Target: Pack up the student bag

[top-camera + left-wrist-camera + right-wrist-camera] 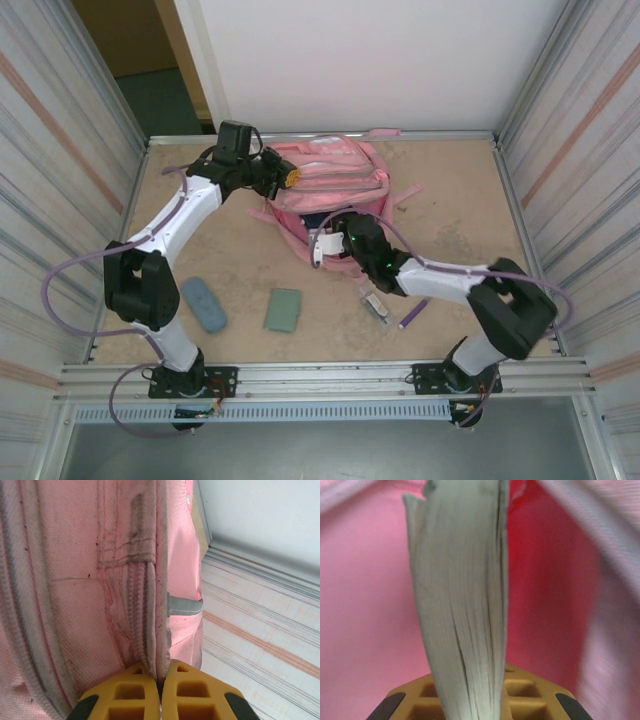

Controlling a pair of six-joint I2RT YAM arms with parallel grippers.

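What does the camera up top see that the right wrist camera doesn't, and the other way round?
From above: the blue oval case, green flat rectangle and purple pen lying on the tan table, plus both arms. From the right wrist: up close, the pale page edges of a thin book clamped in the right end effector. Both: the big pink fabric backpack, its outside from above, its inside from the wrist.

Blue case [203, 304] beside green pad [284, 309]; perhaps a purple pen [413, 314], apart.
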